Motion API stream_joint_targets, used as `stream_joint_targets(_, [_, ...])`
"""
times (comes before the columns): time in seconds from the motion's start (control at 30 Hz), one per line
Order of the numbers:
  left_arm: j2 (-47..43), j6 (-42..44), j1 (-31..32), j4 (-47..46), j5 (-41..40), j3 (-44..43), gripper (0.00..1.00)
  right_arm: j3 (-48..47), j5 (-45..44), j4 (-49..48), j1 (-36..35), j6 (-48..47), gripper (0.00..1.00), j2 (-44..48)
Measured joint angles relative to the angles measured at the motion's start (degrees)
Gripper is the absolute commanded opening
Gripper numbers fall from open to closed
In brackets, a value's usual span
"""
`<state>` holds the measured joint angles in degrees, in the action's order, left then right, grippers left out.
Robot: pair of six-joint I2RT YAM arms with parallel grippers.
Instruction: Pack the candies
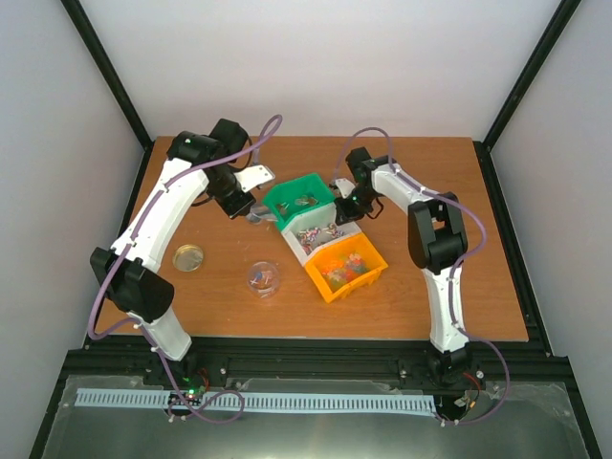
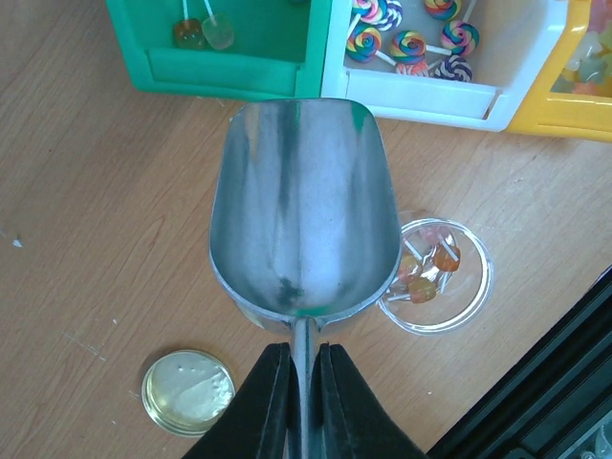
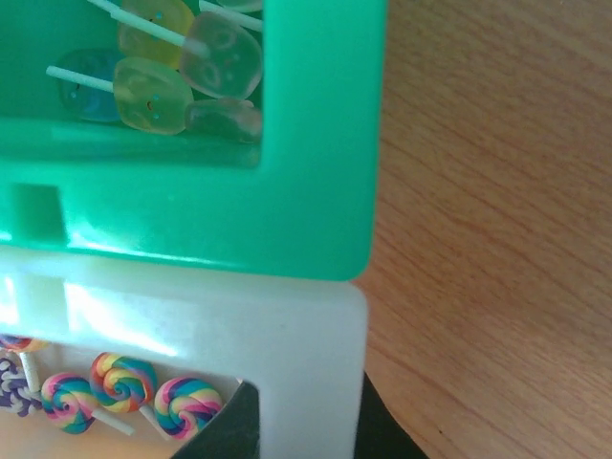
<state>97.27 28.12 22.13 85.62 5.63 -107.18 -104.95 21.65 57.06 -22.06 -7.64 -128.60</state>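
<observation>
Left jaws clamped on scoop (image 2: 304, 210) handle, scoop mouth facing green bin (image 2: 229, 72), jar (image 2: 473, 298) just beside it. Right jaws pinching white bin (image 3: 191, 325) wall. Candies (image 2: 408, 44) mostly in that, green bin & orange bin (image 2: 564, 115), few in jar.

Wooden desk (image 1: 306, 158), brown grain, matte finish. White panel walls (image 1: 325, 57) at back, left and right. Black frame posts (image 1: 108, 72) run up the corners. Black rail (image 1: 316, 361) along the desk's near edge. Light even, shadows soft.
</observation>
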Motion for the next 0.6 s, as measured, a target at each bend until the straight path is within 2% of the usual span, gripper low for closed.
stream_joint_targets(0.3, [0.3, -0.2, -0.5, 0.1, 3.5, -1.5, 0.01, 9.3, 22.2, -6.9, 8.3, 1.4, 0.03, 0.2])
stream_joint_targets(0.5, [0.3, -0.4, -0.5, 0.2, 4.8, -2.0, 0.01, 14.3, 29.3, -11.6, 8.9, 2.7, 0.03, 0.3])
stream_joint_targets(0.6, [0.3, -0.5, -0.5, 0.2, 4.9, -2.0, 0.01, 16.0, 29.7, -12.9, 8.4, 3.2, 0.03, 1.1])
